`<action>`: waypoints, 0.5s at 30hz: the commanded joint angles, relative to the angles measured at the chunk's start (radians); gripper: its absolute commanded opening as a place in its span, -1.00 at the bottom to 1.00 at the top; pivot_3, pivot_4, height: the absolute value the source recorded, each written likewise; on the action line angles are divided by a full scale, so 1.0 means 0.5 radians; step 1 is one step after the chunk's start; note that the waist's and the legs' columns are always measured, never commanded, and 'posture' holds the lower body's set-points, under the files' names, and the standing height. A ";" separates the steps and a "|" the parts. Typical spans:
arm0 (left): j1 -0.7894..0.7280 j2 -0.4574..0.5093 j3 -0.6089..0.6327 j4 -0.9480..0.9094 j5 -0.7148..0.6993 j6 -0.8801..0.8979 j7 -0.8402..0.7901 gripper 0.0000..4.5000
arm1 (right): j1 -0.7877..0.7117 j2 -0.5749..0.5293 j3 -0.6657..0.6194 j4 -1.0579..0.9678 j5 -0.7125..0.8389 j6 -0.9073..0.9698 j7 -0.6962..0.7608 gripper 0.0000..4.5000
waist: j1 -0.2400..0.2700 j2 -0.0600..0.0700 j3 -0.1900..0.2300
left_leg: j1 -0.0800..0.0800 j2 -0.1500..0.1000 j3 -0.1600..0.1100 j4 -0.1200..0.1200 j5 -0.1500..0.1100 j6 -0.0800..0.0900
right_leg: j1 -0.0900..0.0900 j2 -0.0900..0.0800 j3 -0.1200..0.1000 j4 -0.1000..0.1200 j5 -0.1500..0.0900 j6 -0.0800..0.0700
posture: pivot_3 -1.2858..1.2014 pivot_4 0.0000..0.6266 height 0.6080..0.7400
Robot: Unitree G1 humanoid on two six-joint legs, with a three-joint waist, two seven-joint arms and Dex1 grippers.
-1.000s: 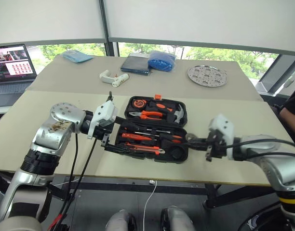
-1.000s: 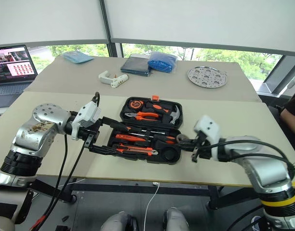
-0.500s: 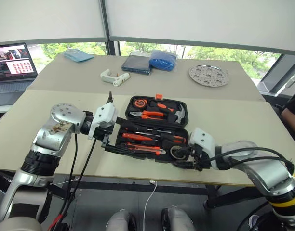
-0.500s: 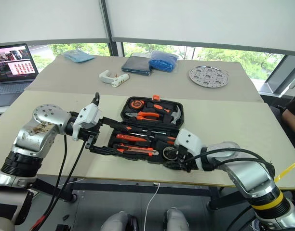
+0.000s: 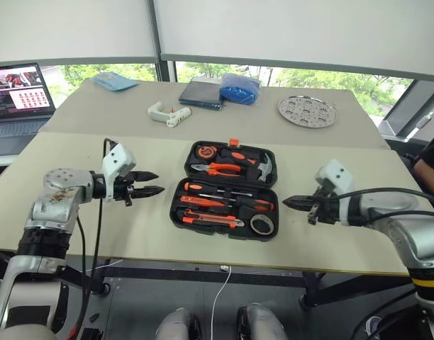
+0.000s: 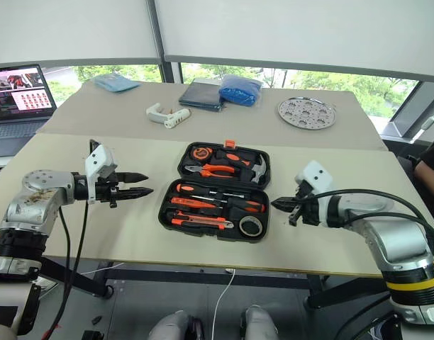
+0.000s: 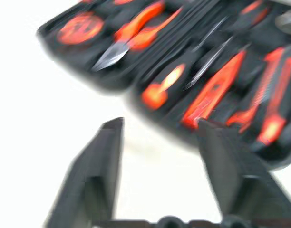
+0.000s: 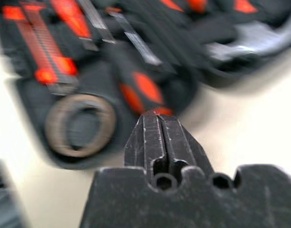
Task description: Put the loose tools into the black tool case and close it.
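Tool case point(image 5: 227, 191) seen open at table centre, tools seated inside. Left gripper point(image 5: 154, 183) parted at nine o'clock, right gripper point(image 5: 291, 202) clenched empty at three. Lid closure likely blocked if tape roll point(image 5: 262, 224) sits proud.

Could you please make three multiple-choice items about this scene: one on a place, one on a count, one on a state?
1. Where does the small dark tape roll lie?
A. in the flat black plastic tool case
B. on the laptop
C. on the round metal plate

2. How many robot tools hold something?
A. two
B. one
C. none

3. How is the case?
A. shut
B. open flat
C. standing upright

Answers:
1 A: the roll sits in the near half's right corner.
2 C: the left tool is open and the right tool is shut, both beside the case, holding nothing.
3 B: both halves lie flat, tools showing.
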 commanded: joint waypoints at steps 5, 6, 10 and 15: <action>-0.114 -0.226 -0.138 0.162 0.131 -0.167 0.023 -0.98 | -0.053 0.144 0.193 0.310 -0.310 -0.613 0.071 -1.00 | -0.003 0.000 0.000 | -0.001 -0.001 0.001 0.000 0.000 0.000 | 0.000 0.000 0.000 0.001 0.000 0.000 | 0.03 -0.52 0.67; -0.122 -0.251 -0.152 0.165 0.133 -0.159 0.015 -0.98 | -0.064 0.171 0.214 0.334 -0.326 -0.668 0.091 -1.00 | -0.008 0.000 0.000 | -0.001 -0.001 0.002 0.000 0.000 0.000 | 0.000 0.000 0.000 0.001 0.000 0.000 | 0.03 -0.52 0.67; -0.074 -0.273 -0.198 0.044 0.091 -0.107 -0.128 -0.98 | -0.050 0.220 0.250 0.284 -0.302 -0.816 0.242 -1.00 | -0.013 0.000 0.000 | 0.000 0.000 0.002 0.000 0.000 -0.001 | -0.001 0.000 0.001 0.003 0.000 0.000 | 0.03 -0.52 0.67; 0.122 -0.144 -0.257 -0.300 0.041 -0.015 -0.359 -0.98 | 0.079 0.146 0.251 0.061 -0.239 -0.809 0.440 -1.00 | -0.015 0.000 0.000 | 0.000 0.000 0.002 -0.001 0.000 -0.001 | -0.002 0.000 0.001 0.003 -0.001 0.000 | 0.03 -0.52 0.67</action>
